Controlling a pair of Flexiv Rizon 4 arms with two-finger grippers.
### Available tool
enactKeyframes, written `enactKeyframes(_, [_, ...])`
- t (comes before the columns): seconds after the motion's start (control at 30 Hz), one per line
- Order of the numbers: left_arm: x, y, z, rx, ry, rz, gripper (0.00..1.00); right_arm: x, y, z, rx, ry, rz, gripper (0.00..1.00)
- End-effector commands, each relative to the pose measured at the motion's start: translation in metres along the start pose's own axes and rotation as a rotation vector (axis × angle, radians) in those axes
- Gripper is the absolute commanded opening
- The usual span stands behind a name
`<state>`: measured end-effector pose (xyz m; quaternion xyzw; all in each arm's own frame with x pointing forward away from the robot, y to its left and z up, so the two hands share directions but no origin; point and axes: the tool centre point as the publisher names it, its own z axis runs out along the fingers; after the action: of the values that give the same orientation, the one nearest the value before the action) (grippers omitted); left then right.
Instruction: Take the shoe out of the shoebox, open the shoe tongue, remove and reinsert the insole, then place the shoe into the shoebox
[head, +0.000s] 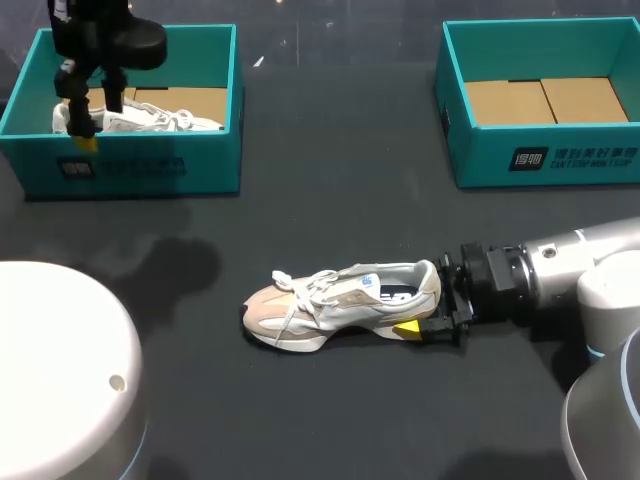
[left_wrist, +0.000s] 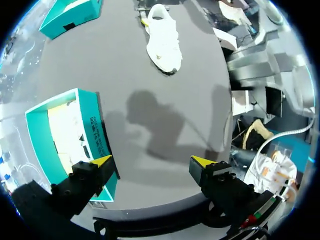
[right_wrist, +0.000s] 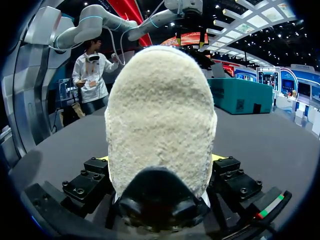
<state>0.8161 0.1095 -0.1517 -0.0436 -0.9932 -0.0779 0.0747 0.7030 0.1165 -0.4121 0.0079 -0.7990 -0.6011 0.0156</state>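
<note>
A beige and white shoe (head: 335, 300) stands on its sole in the middle of the black table, toe pointing left. My right gripper (head: 425, 312) is shut on its heel. In the right wrist view the fuzzy heel (right_wrist: 160, 115) fills the space between the fingers (right_wrist: 102, 159). My left gripper (head: 85, 130) hangs open over the table in front of the left teal shoebox (head: 140, 165), holding nothing. A second white shoe (head: 150, 120) lies in that box. From the left wrist view the open gripper (left_wrist: 151, 161) is above the table by the box's front wall (left_wrist: 97, 135), with the table shoe (left_wrist: 164, 42) far ahead.
A second teal shoebox (head: 545, 150), with only cardboard in it, stands at the back right. A white rounded housing (head: 60, 370) fills the near left corner. Bare black table lies between the two boxes and in front of the shoe.
</note>
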Motion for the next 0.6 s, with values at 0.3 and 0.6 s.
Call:
enactKeyframes(0.3, [0.000, -0.085, 0.003, 0.071, 0.073, -0.920, 1.00, 0.000, 0.001, 0.001, 0.004, -0.001, 0.000, 0.00])
enactKeyframes(0.6, [0.003, -0.093, 0.005, 0.071, 0.005, -0.944, 1.00, 0.000, 0.001, 0.001, 0.004, -0.001, 0.000, 0.00])
